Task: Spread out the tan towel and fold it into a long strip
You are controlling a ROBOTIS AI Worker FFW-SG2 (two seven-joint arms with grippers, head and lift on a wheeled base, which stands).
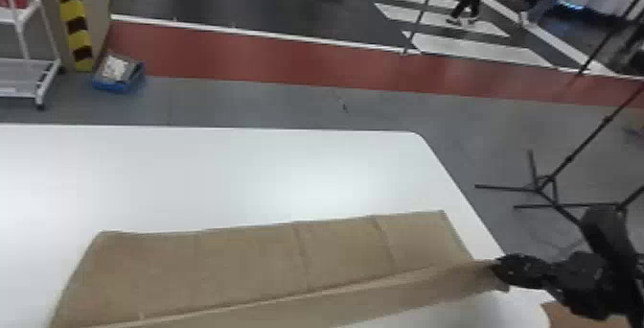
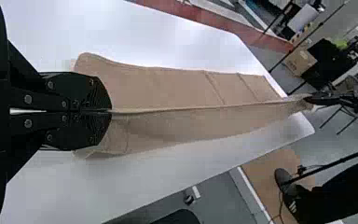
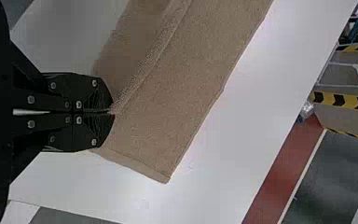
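The left end effector [image 2: 111, 111] and right end effector [image 1: 496, 265] each pinch a raised fold of the tan towel [image 1: 230, 267]; its far portion lies flat on the white worktop [image 1: 215, 173].

No lettering, label, brand, number or sign can be read in any view.
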